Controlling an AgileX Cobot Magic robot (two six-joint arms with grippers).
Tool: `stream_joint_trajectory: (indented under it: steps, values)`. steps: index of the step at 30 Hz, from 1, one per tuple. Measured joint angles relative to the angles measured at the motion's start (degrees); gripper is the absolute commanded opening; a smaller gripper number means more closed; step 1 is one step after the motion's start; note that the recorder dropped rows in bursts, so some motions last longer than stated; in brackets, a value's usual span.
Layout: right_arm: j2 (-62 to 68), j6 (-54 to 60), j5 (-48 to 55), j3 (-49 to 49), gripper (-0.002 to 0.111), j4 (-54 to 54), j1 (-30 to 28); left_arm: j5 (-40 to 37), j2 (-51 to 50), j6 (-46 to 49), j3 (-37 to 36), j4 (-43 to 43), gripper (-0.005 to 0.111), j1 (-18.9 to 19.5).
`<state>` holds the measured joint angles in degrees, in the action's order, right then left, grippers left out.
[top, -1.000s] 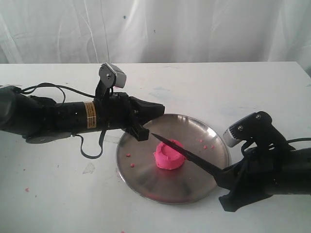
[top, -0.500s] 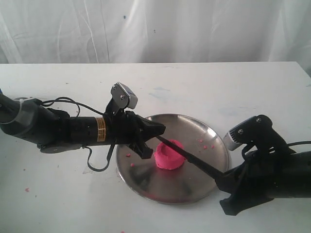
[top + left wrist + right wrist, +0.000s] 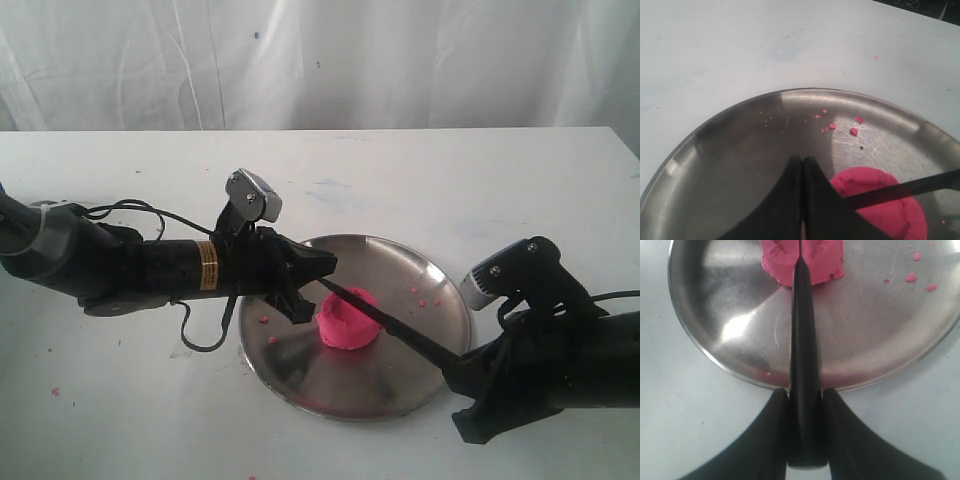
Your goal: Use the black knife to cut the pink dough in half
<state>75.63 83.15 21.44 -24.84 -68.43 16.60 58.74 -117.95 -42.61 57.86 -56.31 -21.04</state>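
**A:** Where's the pink dough (image 3: 347, 322) right now?

**B:** On the plate (image 3: 300, 370), near its middle, and in one lump as far as I can see. The black knife (image 3: 395, 327) lies across its top, with the tip reaching just past the lump.

**A:** Who has the knife?

**B:** The right gripper (image 3: 805, 396) is clamped on the handle, just outside the plate's rim. The left gripper (image 3: 802, 167) is pinched closed on nothing, low over the plate by the knife's tip. I can't tell whether it touches the blade.

**A:** So how do we make a clean cut?

**B:** I'd line the blade up over the lump's centre and press straight down until it meets the plate. Hold the blade level so tip and heel both go through. The left gripper could bear down near the tip. No sideways sawing, since soft dough smears and the plate may slide.
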Motion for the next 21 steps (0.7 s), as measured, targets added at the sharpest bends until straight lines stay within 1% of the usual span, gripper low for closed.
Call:
stream_joint_trajectory:
  steps: [5,12,21]
  values:
    - [0.0,0.0,0.2,0.0,0.0,0.0,0.0,-0.1,-1.1,0.2,0.0,1.7,0.0,0.0]
    - [0.0,0.0,0.4,0.0,0.0,0.0,0.0,-0.1,-2.6,0.7,1.9,1.7,0.0,0.0]
    - [0.0,0.0,0.4,0.0,0.0,0.0,0.0,0.0,-2.6,0.7,2.1,1.2,0.0,0.0]
